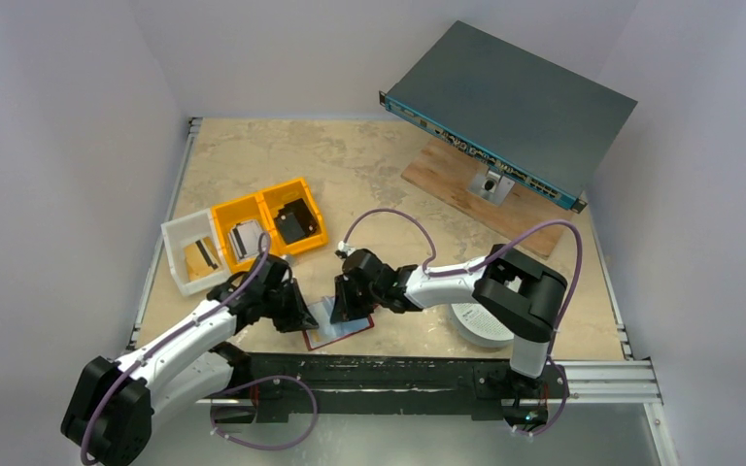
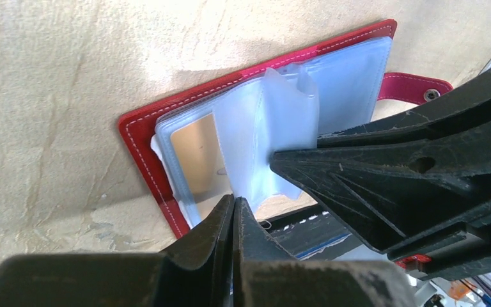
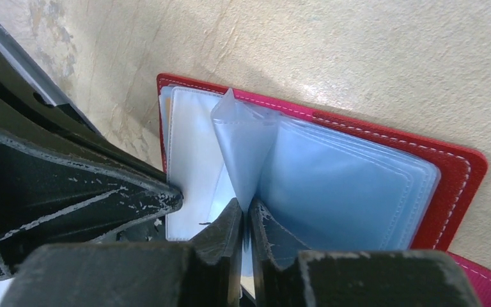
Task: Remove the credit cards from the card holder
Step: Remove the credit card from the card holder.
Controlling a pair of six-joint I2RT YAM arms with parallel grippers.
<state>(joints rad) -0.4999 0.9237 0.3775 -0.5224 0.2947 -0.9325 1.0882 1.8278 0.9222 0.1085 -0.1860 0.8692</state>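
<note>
the card holder [image 1: 340, 335] lies open at lower centre. the right gripper [image 3: 246, 214] pinches its raised sleeve [image 3: 243, 147], jaws almost together. the left gripper [image 2: 233, 208] is closed at its edge, hold unclear.

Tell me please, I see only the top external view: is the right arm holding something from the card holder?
Observer: Yes. The right wrist view shows the right gripper with jaws almost shut on a translucent plastic sleeve of the open card holder.
Operator: And the left one?
Observer: The left gripper has jaws shut at the edge of the sleeves; whether it pinches anything I cannot tell.
Operator: Is any card left inside?
Observer: The left wrist view shows one golden card in a sleeve.
</note>
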